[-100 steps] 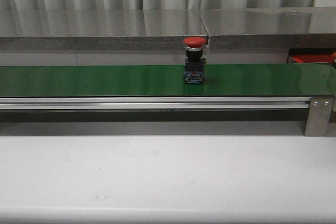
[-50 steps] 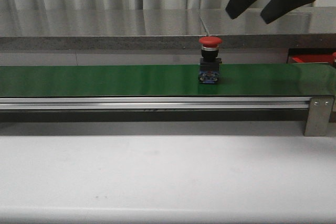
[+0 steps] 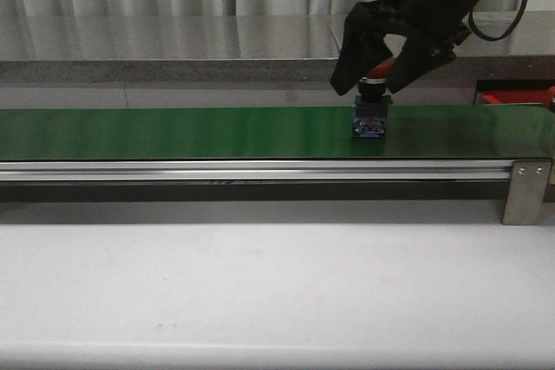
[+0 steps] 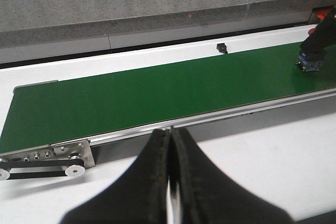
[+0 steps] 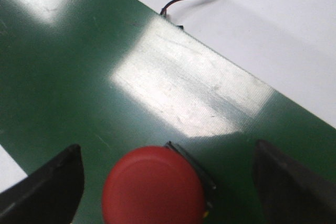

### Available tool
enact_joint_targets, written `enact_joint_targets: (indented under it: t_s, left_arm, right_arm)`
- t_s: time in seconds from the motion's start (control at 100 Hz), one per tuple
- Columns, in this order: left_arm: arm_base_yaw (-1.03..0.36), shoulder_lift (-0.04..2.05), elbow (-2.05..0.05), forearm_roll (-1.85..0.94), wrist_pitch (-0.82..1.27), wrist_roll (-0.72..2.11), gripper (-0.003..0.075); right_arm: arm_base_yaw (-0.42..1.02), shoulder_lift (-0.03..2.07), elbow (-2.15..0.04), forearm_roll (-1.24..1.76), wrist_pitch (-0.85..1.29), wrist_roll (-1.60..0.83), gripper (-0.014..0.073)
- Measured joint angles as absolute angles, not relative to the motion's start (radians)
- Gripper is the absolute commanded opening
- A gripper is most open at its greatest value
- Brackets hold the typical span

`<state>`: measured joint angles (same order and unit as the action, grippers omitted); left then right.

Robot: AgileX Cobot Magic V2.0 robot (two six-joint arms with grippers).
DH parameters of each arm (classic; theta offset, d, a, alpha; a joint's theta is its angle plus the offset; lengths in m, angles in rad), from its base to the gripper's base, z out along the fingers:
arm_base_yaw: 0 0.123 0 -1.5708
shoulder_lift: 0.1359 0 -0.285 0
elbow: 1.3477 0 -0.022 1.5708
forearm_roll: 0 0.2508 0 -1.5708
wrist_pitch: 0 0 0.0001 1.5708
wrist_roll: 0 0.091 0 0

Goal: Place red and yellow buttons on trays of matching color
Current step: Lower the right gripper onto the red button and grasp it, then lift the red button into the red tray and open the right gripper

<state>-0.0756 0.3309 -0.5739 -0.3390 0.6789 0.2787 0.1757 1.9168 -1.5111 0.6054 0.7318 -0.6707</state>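
My right jaws are spread wide and are now straddling the red mushroom-head push button with the blue base [image 3: 370, 108], one finger either side of its cap, neither touching yet. Half a second ago my right gripper [image 3: 378, 71] was still up high and off to the right of the button; a second ago it was barely in view. Meanwhile the button is riding the green conveyor belt [image 3: 173, 132] toward my right side, so I'm tracking it as it moves. In the right wrist view the red cap [image 5: 153, 186] is sitting between the two fingertips [image 5: 50, 184], slightly nearer one than the other. My left gripper [image 4: 170, 182] is hanging back over the white table [image 3: 260, 292], jaws pressed together, holding nothing. Judgement: approach done, closing on the cap is next; the belt motion could leave the grasp off-centre. A red tray [image 3: 512, 97] is showing just past the belt's end.
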Motion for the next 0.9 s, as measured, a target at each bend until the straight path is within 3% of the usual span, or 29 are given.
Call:
enact_joint_targets:
  t_s: [0.05, 0.23, 0.3, 0.64, 0.9]
  left_arm:
    - [-0.076, 0.331, -0.574, -0.339, 0.679, 0.279, -0.002]
    - [-0.076, 0.331, -0.574, -0.339, 0.679, 0.279, -0.002]
    - [-0.076, 0.331, -0.574, -0.339, 0.679, 0.279, -0.002]
    - [-0.076, 0.331, -0.574, -0.339, 0.679, 0.279, -0.002]
    - [-0.076, 0.331, -0.574, -0.339, 0.679, 0.279, -0.002]
  right_arm:
    - [0.176, 1.928, -1.511, 0.605, 0.73, -0.671, 0.0549]
    - [0.176, 1.938, -1.513, 0.604, 0.728, -0.671, 0.0209]
    - [0.176, 1.938, -1.513, 0.604, 0.728, -0.671, 0.0152]
    - [0.162, 1.88, -1.515, 0.6, 0.701, -0.671, 0.0143]
    - [0.034, 1.772, -1.515, 0.6, 0.698, -0.671, 0.0143]
